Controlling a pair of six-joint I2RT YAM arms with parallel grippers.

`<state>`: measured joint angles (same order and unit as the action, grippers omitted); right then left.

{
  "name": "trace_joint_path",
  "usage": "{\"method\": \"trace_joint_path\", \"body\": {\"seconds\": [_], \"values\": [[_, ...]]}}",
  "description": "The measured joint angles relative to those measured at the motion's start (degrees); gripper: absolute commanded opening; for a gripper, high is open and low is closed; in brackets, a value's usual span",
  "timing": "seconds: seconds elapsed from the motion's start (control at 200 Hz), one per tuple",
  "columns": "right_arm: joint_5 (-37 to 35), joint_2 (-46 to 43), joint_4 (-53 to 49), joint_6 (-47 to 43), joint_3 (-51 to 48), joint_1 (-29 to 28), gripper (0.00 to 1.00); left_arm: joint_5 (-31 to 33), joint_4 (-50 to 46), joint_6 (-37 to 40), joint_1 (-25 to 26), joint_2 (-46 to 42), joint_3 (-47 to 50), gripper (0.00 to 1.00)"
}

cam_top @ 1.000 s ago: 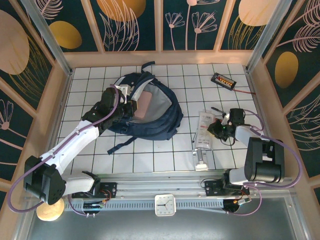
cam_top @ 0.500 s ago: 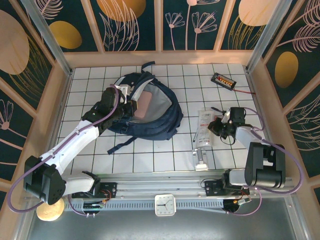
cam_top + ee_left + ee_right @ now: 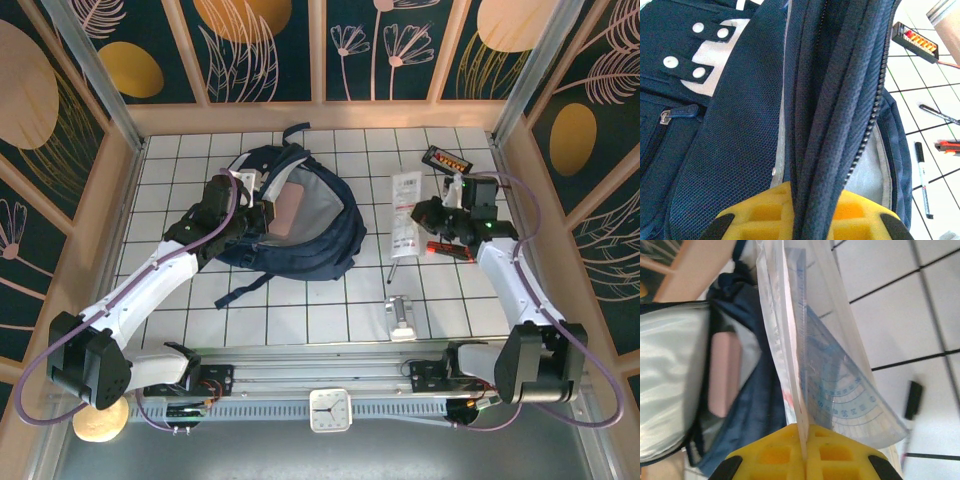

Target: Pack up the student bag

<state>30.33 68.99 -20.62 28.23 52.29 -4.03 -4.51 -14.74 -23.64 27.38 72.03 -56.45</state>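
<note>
Large navy-blue fabric backpack (image 3: 320,240) lies open at centre-left of the top view, on the white tiled table (image 3: 330,310). Left gripper (image 3: 262,213): jaws closed on the bag's zippered opening edge, fabric pinched between the yellow pads (image 3: 765,220). Right gripper (image 3: 428,213), right of centre: jaws clamped on a clear plastic packet of blue ruler and protractor (image 3: 830,390), near the bag's right side, not touching it.

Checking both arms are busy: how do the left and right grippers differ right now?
The left gripper pinches the zippered edge of the student bag; the right gripper pinches a clear packet holding a protractor. The left gripper sits at the bag's open rim; the right gripper is over the tiled table to the bag's right. Both are shut on something.
</note>
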Motion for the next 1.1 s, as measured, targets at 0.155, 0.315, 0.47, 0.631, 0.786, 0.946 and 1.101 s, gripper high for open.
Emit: {"method": "trace_joint_path", "body": {"seconds": [0.155, 0.315, 0.47, 0.631, 0.786, 0.946, 1.101], "values": [[1.79, 3.21, 1.97, 6.43, 3.56, -7.96, 0.0, -0.22, 0.55, 0.0, 0.0, -0.42, 0.46, 0.0], [3.28, 12.24, 6.8, 13.38, 8.63, -16.57, 0.0, -0.59, 1.25, -0.02, 0.0, -2.32, 2.21, 0.0], [4.76, 24.06, 11.3, 20.06, 16.0, -21.62, 0.0, -1.55, 1.25, -0.02, 0.0, -4.13, 3.58, 0.0], [6.19, 37.22, 14.32, 27.39, 25.99, -24.24, 0.0, -2.12, 1.68, 0.0, 0.0, -5.27, 4.72, 0.0], [6.49, 47.19, 16.02, 34.77, 33.53, -26.34, 0.0, -2.1, 1.75, 0.02, 0.0, -5.64, 4.98, 0.0], [5.68, 53.46, 18.08, 40.59, 39.08, -30.14, 0.0, -2.16, 2.05, 0.02, 0.0, -5.66, 5.44, 0.0], [4.61, 56.87, 18.78, 43.19, 43.3, -32.87, 0.3, -2.38, 2.56, 0.04, 0.0, -5.66, 5.53, 0.0]]}}
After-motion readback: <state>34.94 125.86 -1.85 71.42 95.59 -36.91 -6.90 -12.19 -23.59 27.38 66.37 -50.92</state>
